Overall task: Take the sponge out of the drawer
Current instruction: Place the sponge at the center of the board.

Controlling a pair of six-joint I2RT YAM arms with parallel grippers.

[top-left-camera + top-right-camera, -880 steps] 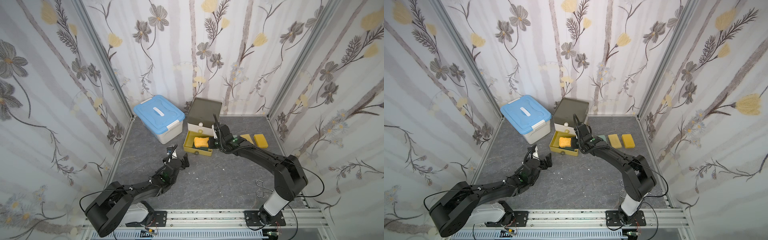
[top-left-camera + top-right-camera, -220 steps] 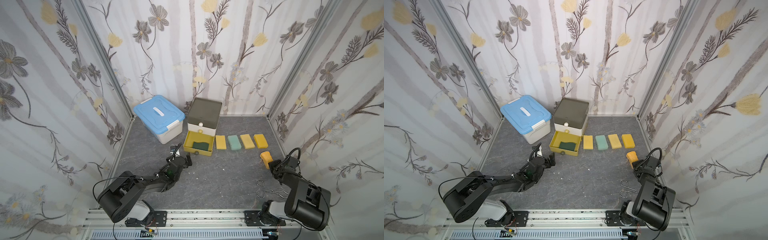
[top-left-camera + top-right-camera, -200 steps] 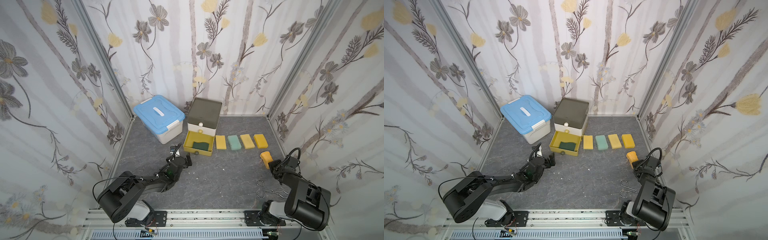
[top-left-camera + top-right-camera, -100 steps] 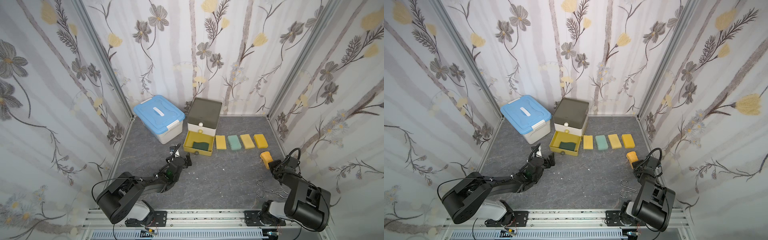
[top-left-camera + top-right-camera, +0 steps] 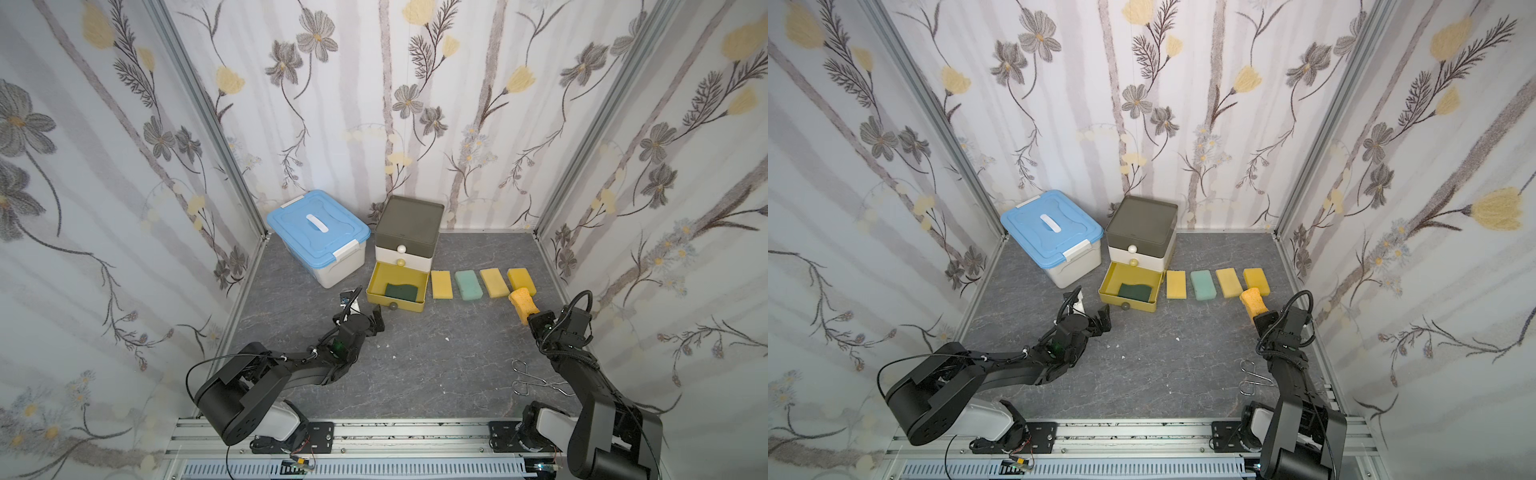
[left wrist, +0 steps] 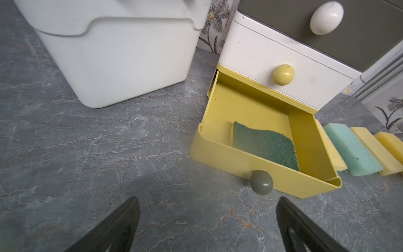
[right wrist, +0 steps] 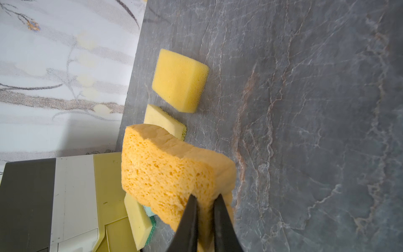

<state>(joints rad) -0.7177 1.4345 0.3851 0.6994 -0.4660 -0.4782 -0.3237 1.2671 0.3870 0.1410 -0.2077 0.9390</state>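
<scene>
Right gripper (image 7: 205, 197) is clamped on the orange sponge (image 7: 170, 170), now carried out of the yellow drawer (image 5: 409, 306) to the far end of the sponge row (image 5: 469, 284). Extraction looks done, release pending. A green pad (image 5: 401, 290) remains inside; left gripper (image 6: 207, 203) waits nearby, jaws spread.

Mid-frame, a lidded bin (image 5: 318, 232) stands left of the drawer cabinet (image 5: 409, 226), whose bottom drawer (image 5: 409, 306) juts down-frame holding a flat sponge (image 5: 401, 290). Four sponges (image 5: 468, 284) line up to its right; a fifth sponge (image 5: 523, 302), in the right gripper (image 5: 528, 318), is below the row's right end.
</scene>
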